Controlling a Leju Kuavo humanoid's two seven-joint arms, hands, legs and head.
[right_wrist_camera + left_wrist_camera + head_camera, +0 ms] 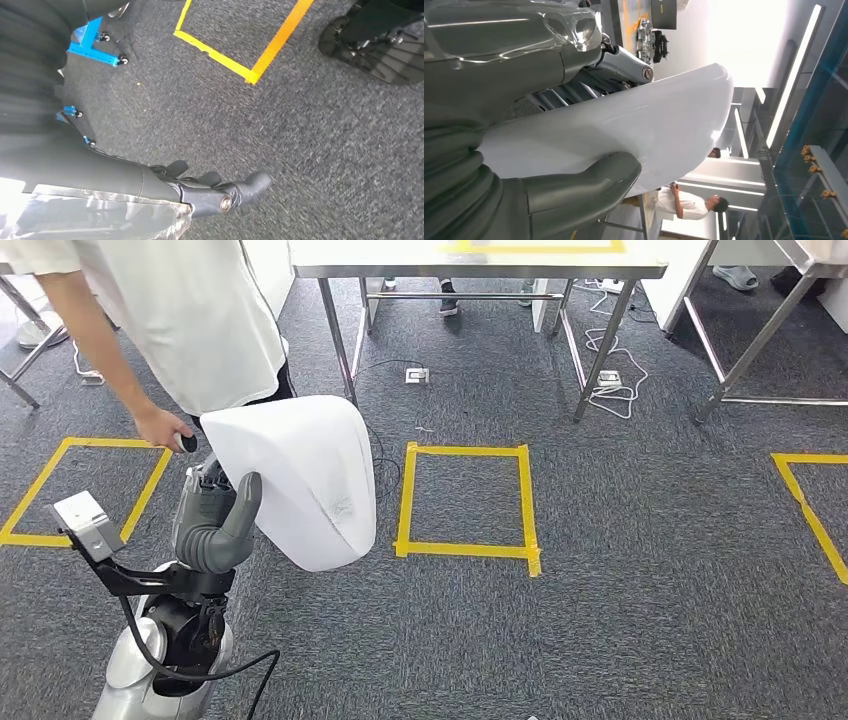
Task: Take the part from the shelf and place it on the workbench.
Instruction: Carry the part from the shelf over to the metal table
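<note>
Left hand [212,525] grips large white curved plastic shell part [300,480], thumb pressed on near face, part raised over grey carpet [620,590], near-left. Right hand [220,192] hangs empty, fingers loosely extended.

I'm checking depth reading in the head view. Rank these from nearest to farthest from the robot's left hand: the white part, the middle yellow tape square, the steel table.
1. White part, held in the left hand.
2. Middle yellow tape square, on the carpet to its right.
3. Steel table, beyond, at the far edge.
</note>
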